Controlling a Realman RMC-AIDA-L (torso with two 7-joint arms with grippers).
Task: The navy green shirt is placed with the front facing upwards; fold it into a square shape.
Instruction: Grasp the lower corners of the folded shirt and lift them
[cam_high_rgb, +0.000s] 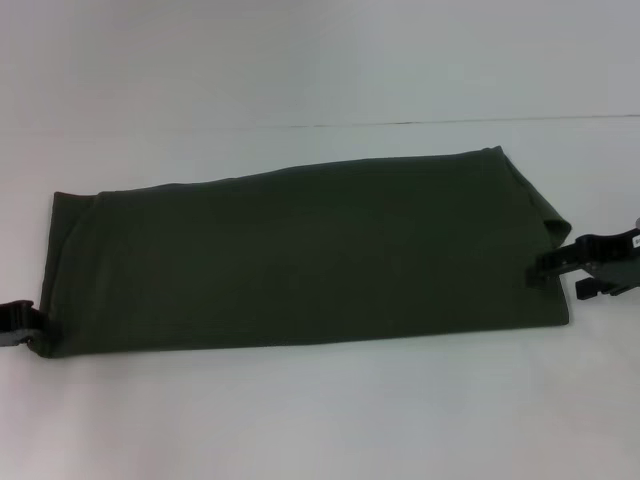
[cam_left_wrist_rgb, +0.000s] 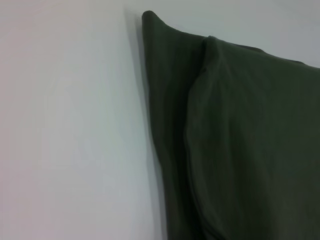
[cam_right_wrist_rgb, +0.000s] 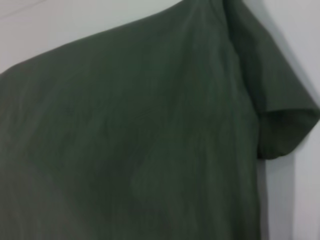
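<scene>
Risk lay in uneven lifts skewing the navy green shirt; left claw and right claw sat at its ends, grip impossible to tell.

Plain dark olive-green shirt, white table

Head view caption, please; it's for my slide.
Navy green shirt folded into a long band on the white table, left gripper and right gripper at its ends.

Navy green shirt — folded (long band)
</scene>
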